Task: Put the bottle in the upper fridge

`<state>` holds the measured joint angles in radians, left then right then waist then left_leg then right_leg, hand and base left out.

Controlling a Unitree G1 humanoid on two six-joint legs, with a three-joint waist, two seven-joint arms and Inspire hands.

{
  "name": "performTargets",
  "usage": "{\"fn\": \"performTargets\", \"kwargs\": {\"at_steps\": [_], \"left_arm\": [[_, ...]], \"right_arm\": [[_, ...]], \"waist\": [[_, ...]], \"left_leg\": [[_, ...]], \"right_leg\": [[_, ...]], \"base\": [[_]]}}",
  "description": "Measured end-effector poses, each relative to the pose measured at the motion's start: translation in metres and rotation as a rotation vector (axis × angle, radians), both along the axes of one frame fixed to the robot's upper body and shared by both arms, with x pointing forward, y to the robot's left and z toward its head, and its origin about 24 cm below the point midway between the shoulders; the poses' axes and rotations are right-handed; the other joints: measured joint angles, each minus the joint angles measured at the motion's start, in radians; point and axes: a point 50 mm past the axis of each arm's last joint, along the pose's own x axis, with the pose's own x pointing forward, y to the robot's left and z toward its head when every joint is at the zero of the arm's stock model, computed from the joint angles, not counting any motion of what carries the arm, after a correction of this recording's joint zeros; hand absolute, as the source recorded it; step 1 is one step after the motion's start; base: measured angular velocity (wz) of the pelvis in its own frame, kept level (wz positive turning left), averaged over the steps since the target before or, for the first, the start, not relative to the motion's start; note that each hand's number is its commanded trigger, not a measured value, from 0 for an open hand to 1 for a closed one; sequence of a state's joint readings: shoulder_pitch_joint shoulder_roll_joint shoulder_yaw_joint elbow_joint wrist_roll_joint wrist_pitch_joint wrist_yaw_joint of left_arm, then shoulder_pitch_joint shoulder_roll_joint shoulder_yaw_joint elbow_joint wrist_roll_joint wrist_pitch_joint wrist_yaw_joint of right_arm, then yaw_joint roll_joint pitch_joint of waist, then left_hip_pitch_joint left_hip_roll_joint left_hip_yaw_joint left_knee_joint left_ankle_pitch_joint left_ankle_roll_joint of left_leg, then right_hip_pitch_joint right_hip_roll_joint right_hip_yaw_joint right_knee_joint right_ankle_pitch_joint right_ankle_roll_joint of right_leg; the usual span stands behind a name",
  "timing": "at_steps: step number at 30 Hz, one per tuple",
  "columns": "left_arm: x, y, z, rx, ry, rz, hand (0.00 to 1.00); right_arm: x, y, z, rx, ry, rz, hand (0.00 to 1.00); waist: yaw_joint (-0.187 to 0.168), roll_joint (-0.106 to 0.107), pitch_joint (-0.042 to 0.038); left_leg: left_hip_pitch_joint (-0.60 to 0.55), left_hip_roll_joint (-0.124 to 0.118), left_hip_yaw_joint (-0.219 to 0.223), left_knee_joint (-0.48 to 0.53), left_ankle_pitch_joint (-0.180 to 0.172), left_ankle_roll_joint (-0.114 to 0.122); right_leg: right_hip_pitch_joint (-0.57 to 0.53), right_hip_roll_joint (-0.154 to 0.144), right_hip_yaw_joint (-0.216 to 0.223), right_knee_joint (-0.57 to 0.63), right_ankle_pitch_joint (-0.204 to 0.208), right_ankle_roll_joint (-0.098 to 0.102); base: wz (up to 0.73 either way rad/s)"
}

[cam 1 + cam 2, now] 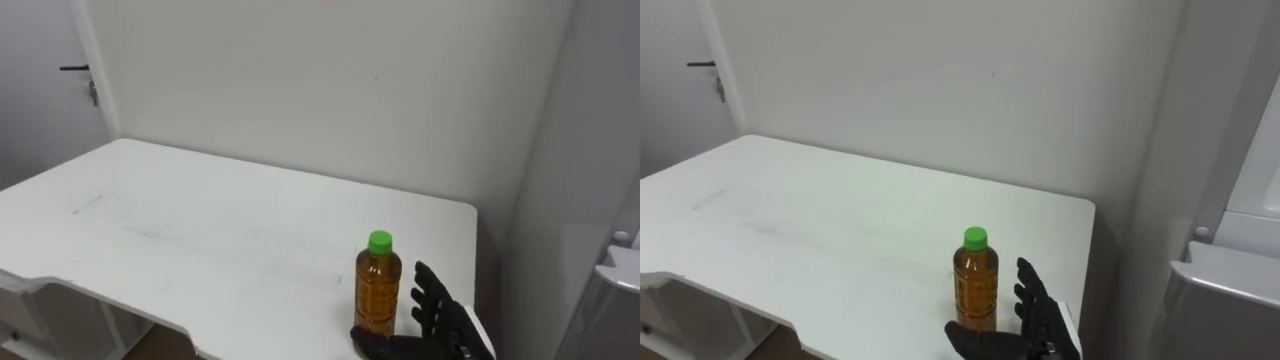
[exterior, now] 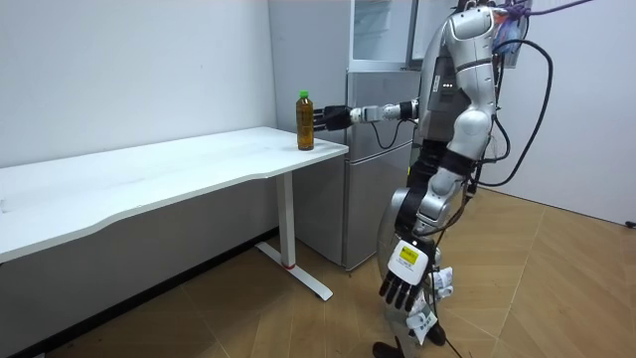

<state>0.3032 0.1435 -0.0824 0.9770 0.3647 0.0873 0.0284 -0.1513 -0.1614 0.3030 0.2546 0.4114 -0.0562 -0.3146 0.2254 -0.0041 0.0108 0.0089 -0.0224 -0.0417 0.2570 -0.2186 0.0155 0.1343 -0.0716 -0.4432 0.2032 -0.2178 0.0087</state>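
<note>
nearest the camera, the robot's right hand (image 1: 441, 320) reached in from the lower right with its fingers spread and straight just beside the bottle and its thumb low across the front. nothing was clasped yet, and whether it touched the bottle could not be told. the amber clear plastic bottle with a green cap (image 1: 378, 291) stood upright on the near right corner of the white rectangular table (image 1: 200, 230). the step in hand looked like the grasp. next, the fingers would need to curl round the bottle's body before any lift, then a turn to the tall grey fridge (image 2: 374, 109) just beside the table. the left hand (image 2: 397, 288) hung relaxed by the robot's leg. beyond the table was a plain white wall (image 1: 330, 80).
</note>
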Motion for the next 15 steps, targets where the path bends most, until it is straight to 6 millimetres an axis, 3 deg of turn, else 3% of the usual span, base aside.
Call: {"fn": "performTargets", "kwargs": {"at_steps": [15], "left_arm": [[-0.006,0.001,0.002,0.007,0.008,0.008,0.0]], "right_arm": [[0.005,-0.015,-0.018,-0.096,0.079,-0.116,0.0]], "waist": [[0.007,-0.024,0.0059]], "left_leg": [[-0.033,-0.034,-0.073,0.018,0.012,0.01]], "right_leg": [[0.009,-0.019,-0.055,-0.001,-0.01,0.015]], "base": [[0.17]]}}
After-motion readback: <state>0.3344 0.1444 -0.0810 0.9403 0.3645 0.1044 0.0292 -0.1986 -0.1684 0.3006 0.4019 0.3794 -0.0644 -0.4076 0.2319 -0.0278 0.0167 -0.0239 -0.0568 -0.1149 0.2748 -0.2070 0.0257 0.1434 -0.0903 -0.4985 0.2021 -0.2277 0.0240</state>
